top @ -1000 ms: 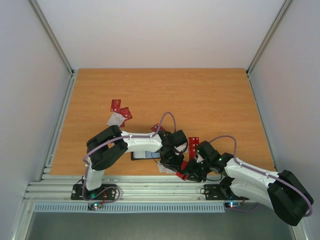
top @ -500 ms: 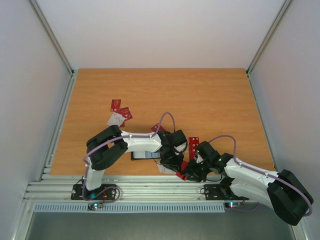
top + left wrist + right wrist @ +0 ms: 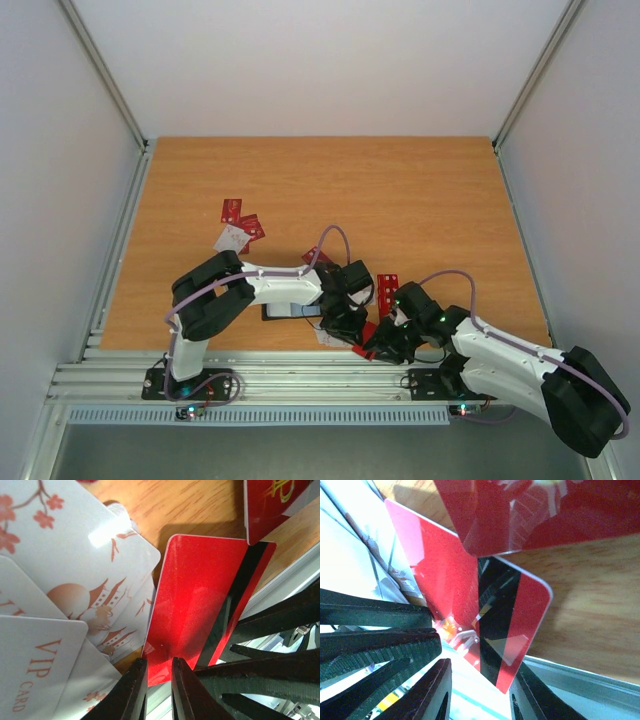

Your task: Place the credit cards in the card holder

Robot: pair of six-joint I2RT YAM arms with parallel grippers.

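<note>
A red credit card with a black stripe [image 3: 366,335] hangs raised over the table's front edge. My left gripper [image 3: 352,330] is nearly shut with one corner of this red card [image 3: 200,600] between its tips [image 3: 157,675]. My right gripper [image 3: 378,348] is open, and the opposite corner of the card [image 3: 510,630] sits between its jaws [image 3: 481,672], unclamped. The black card holder [image 3: 285,311] lies on the table, partly under my left arm. White cards with red marks [image 3: 75,555] lie beside the red card.
More red and white cards lie at the back left [image 3: 238,222], by the left wrist [image 3: 315,255] and near the right arm [image 3: 387,290]. Another red card [image 3: 545,510] lies just beyond the held one. The aluminium rail [image 3: 300,375] runs along the table's front edge.
The right arm has shifted very slightly. The left arm and the red card have stayed where they were.
</note>
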